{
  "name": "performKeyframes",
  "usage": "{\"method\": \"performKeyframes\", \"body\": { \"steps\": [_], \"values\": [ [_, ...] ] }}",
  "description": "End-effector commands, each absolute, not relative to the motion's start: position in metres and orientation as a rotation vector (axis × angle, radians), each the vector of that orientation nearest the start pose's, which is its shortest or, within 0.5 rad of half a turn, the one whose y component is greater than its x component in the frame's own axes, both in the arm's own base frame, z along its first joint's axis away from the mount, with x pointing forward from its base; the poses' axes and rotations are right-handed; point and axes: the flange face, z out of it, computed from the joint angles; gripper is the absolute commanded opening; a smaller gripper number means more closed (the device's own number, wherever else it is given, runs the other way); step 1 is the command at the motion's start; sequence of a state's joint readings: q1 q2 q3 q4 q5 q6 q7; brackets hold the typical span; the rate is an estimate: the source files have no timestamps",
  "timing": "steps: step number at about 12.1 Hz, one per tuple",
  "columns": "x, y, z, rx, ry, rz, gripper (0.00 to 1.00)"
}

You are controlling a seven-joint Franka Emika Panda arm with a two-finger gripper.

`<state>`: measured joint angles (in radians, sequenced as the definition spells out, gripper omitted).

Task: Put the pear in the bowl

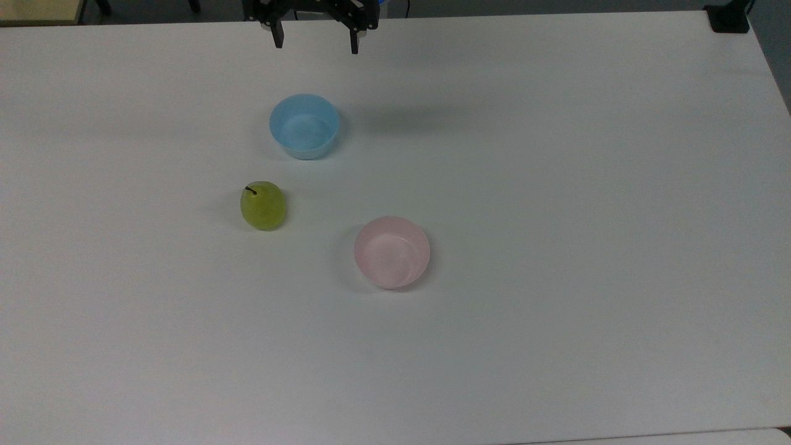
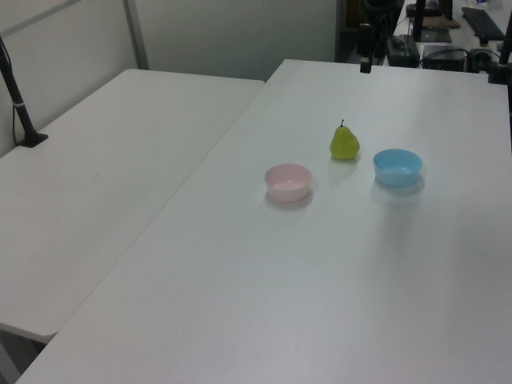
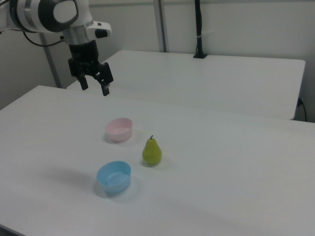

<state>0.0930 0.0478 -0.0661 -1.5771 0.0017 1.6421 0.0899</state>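
Pink and plain inside, the bowl point(image 1: 392, 251) sits empty on the white tabletop point(image 1: 587, 185). Well apart from it, the tool point(image 1: 316, 42) hangs in the air with fingers spread and nothing between them. Upright between this bowl and a light blue bowl point(image 1: 304, 125) stands the yellow-green pear point(image 1: 263, 205), dark stem up.

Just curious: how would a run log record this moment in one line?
gripper: open, high, holding nothing | pear: upright on table | pink bowl: empty

Smooth plastic bowl point(image 1: 392, 252), matt table point(image 1: 556, 185)
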Motion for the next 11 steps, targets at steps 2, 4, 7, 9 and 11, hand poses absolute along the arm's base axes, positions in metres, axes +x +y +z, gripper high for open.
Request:
{"method": "performKeyframes", "body": {
  "steps": [2, 4, 7, 9, 11],
  "values": [
    [0.5707, 0.0203, 0.6057, -3.159, 0.103, 0.007, 1.0],
    [0.5705, 0.0209, 0.6043, -3.162, 0.101, 0.012, 1.0],
    [0.5703, 0.0226, 0.6028, -3.162, 0.096, 0.017, 1.0],
    [0.5705, 0.0216, 0.6022, -3.164, 0.098, 0.017, 1.0],
    [0.571, 0.0164, 0.6025, -3.164, 0.103, 0.012, 1.0]
  ]
}}
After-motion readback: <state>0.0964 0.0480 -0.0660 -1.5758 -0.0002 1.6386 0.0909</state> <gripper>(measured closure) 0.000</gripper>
